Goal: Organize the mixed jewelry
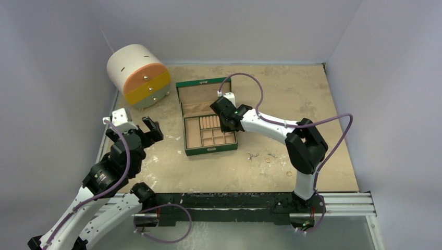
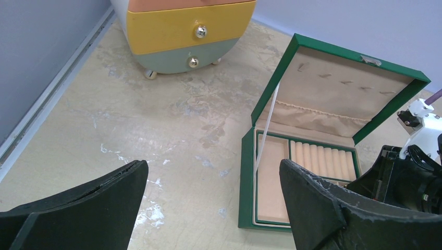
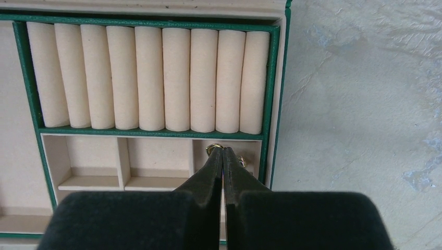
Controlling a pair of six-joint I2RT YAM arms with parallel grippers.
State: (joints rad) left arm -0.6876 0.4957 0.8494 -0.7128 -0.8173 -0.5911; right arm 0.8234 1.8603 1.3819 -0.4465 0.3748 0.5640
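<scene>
The green jewelry box (image 1: 210, 150) stands open mid-table with tan compartments. My right gripper (image 1: 225, 125) hovers over its right side. In the right wrist view the gripper (image 3: 223, 151) is shut, with a small gold ring (image 3: 212, 148) pinched at its tips over the top right small compartment. Another small gold piece (image 3: 242, 161) lies in that compartment. Several tiny rings and earrings (image 1: 267, 160) lie loose on the table right of the box, one (image 1: 289, 173) nearer the front. My left gripper (image 1: 136, 127) is open and empty, left of the box (image 2: 245, 182).
A round mini drawer cabinet (image 1: 138, 75) with orange, yellow and grey-green drawers stands at the back left; it also shows in the left wrist view (image 2: 187, 31). The box lid (image 1: 200, 96) stands up behind the compartments. Walls close in on three sides.
</scene>
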